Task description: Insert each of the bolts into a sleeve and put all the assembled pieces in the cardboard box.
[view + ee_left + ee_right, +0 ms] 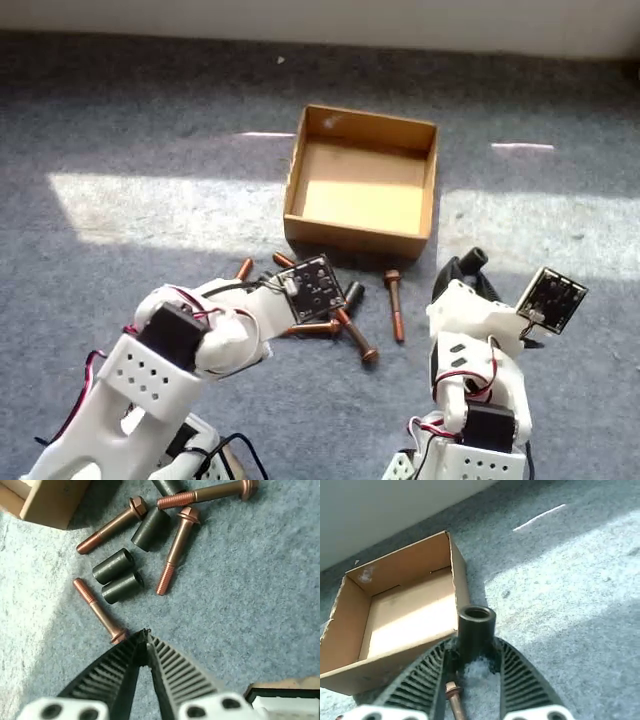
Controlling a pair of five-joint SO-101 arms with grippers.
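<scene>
The open cardboard box (356, 238) stands on the carpet with nothing inside. In front of it lie several copper bolts (177, 550) and black sleeves (113, 566) in a loose heap. My left gripper (146, 633) hovers shut and empty just beside the head of one bolt (100, 611). To the right, my right gripper (474, 647) is shut on a black sleeve (476, 627), held upright with its bore facing up, near the box's (461, 582) right front corner. A bolt (395, 305) lies between the two arms.
Grey carpet stretches all around, with open room left and right of the box. A pale wall edge runs along the back. The left arm's camera board (317, 287) covers part of the heap from above.
</scene>
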